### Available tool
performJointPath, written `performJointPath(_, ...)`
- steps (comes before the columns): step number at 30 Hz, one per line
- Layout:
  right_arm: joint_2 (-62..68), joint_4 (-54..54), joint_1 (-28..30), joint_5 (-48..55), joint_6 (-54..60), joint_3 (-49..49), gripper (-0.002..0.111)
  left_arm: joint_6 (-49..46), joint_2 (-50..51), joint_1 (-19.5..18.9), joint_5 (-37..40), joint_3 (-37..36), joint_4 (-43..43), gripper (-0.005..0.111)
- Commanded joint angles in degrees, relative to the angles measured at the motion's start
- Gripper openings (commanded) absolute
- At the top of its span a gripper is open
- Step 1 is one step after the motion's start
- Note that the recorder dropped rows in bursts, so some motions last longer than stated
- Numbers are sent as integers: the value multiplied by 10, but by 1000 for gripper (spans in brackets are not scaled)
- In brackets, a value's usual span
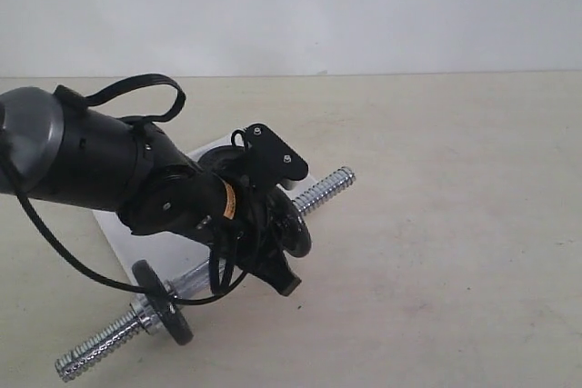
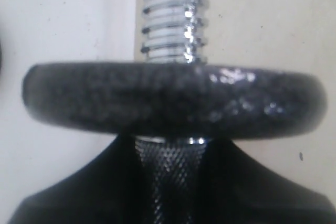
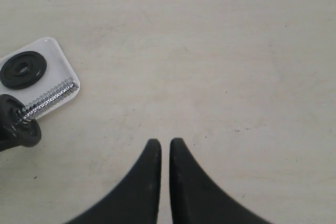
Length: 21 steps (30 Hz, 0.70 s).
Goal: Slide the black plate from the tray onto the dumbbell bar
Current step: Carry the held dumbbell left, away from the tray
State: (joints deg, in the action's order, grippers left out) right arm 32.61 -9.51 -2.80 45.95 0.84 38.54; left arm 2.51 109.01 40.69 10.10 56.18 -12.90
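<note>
Chrome dumbbell bar (image 1: 327,188) lay diagonally on the pale table (image 1: 455,270), one threaded end at the near left, the other by the tray (image 3: 58,64). The black plate (image 2: 173,100) sat threaded on the bar. It was edge-on in the left wrist view, with threads showing beyond it and the knurled grip on the claw side. A second black disc (image 3: 22,69) lay flat on the white tray, apart from the bar. A third disc (image 1: 165,302) stood on the bar near the near-left end, with a chrome collar (image 1: 144,313) against its outer face. The left arm (image 1: 91,156) reached across the tray and covered most of it, plus the bar's middle, in the exterior view.

The left claw (image 2: 170,140) was narrowly spread, its fingers (image 2: 68,192) on either side of the knurled bar just behind the plate. The tips looked to be against the plate's face, but blur left contact unsure. Squeezing the bar or only straddling it: cannot tell. The right claw (image 3: 165,142) was pressed nearly together with only a thin slit, holding nothing. It hung above bare table, well apart from bar and tray.

The bar's threaded tip beyond the plate overhung the tray's rounded corner. Shiny bar showed between the plate and the third disc, partly hidden by the arm. Open table lay to the right of bar and tray, back to the wall (image 1: 291,6).
</note>
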Motion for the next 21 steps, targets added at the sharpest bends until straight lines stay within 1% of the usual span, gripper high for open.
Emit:
performJointPath(1,0,-1,0,10,2,-3,4,2,-291,-27,-63,4,-6,4)
performJointPath(11,0,-1,0,7,2,-3,4,0,-324,-93,-27,4,-6,4)
performJointPath(16,0,-1,0,1,2,-3,4,-1,-339,-96,-1,4,-17,4)
performJointPath(19,0,-1,0,1,2,-3,4,2,-351,-100,19,4,-55,4)
performJointPath(21,0,-1,0,1,2,-3,4,2,-361,-105,24,1,-58,4)
